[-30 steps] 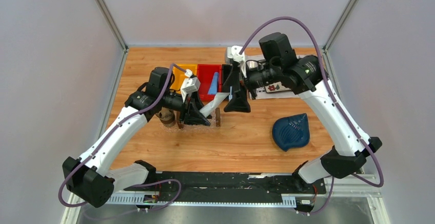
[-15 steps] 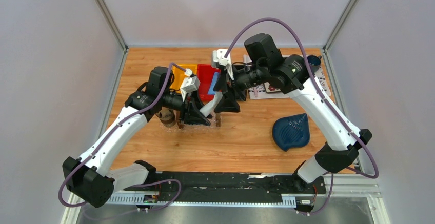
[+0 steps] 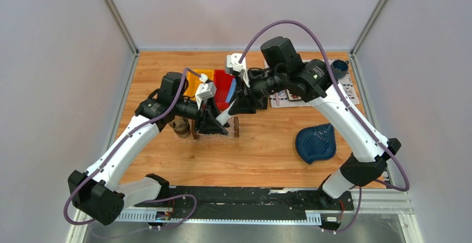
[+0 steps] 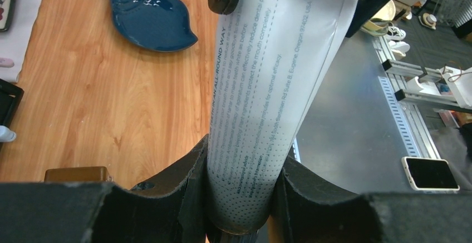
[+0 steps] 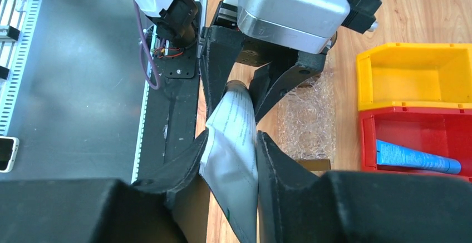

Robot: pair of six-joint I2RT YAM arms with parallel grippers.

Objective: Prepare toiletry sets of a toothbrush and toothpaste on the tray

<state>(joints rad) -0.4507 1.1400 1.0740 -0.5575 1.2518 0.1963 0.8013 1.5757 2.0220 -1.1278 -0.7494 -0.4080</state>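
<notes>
- Grey-white tube (image 4: 261, 104): held off the table (image 4: 111, 104), gripped at both ends by the two arms.
- Left gripper (image 4: 242, 198): clenched on the tube's narrow round end, with one finger pressing each side.
- Right gripper (image 5: 230, 157): clamped on the wide, flattened part of the same tube.
- Long axis, top view: diagonal, running from the left gripper at lower left up to the right gripper at upper right. The round end points at the left arm and the flat end at the right arm.
- Print on the tube: small grey lines running along its length. Legible bits are "Oregon 97402, USA" and "for optimal efficacy". One heavier line ends in "WAY". The rest is too fine to read, and no brand name is in view.
- Tray (image 5: 305, 115): clear and bubbly, on the table just beside the tube and below the left gripper. A brown block sits at its end.
- Blue tube (image 5: 417, 157): lies in the red bin (image 5: 414, 111). Its print is unreadable.
- Yellow bin (image 5: 412, 101): touches the red bin.
- Blue leaf dish (image 4: 147, 15): on the table, well apart from the tray.
</notes>
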